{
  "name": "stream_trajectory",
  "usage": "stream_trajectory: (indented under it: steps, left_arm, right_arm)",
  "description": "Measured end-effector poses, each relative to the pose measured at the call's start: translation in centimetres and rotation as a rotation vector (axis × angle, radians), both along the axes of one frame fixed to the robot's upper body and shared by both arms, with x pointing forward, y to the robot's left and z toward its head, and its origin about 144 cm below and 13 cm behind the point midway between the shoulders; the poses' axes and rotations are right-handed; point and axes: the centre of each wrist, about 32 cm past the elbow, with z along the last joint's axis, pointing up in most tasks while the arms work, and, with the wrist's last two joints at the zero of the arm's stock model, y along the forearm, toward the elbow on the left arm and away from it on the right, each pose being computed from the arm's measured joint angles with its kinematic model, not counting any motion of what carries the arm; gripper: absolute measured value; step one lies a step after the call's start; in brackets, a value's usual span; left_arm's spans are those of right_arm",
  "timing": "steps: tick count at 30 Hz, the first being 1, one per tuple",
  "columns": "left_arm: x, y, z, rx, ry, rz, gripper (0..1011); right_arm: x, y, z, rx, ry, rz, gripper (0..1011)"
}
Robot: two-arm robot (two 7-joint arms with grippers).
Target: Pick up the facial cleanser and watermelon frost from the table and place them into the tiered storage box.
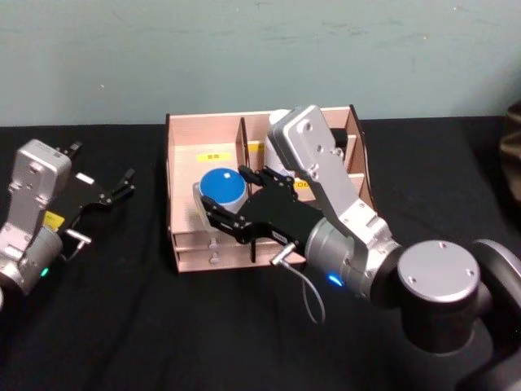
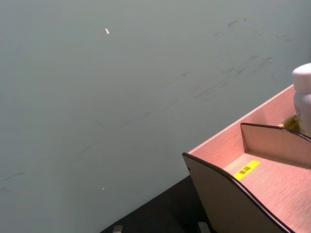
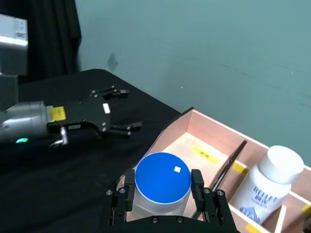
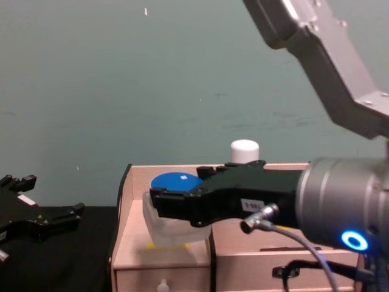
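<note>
The watermelon frost [image 1: 222,185], a frosted jar with a blue lid [image 3: 162,177], is held over the left compartment of the tiered storage box [image 1: 182,155]. My right gripper [image 1: 224,200] is shut on its sides. In the chest view the watermelon frost [image 4: 175,210] hangs just above the compartment floor. The facial cleanser [image 3: 268,188] stands upright in a rear compartment, and its white cap [image 4: 244,149] rises above the box wall. My left gripper [image 1: 102,168] rests open on the black table, left of the box, holding nothing.
The box has dark-edged dividers [image 3: 228,162], yellow labels [image 2: 246,169] and front drawers [image 4: 161,281]. A green wall stands close behind it. Black tablecloth [image 1: 163,326] spreads out in front of and beside the box.
</note>
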Motion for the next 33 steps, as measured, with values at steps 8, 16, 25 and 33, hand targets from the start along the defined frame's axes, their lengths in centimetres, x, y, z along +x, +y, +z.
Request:
stream_trajectory:
  steps: [8,16,25,33]
  left_arm:
    - [0.0,0.0,0.0,0.000,0.000,0.000,1001]
    - [0.0,0.0,0.0,0.000,0.000,0.000,1001]
    - [0.0,0.0,0.0,0.000,0.000,0.000,1001]
    - [0.0,0.0,0.0,0.000,0.000,0.000,1001]
  right_arm:
    - [2.1,1.1,-0.3,0.002,0.003,-0.021,704]
    - [3.7,1.7,-1.0,-0.004,0.017,-0.051,704]
    - [4.9,2.2,-1.7,-0.016,0.031,-0.071,704]
    - [5.0,2.6,-1.8,-0.028,0.025,-0.077,704]
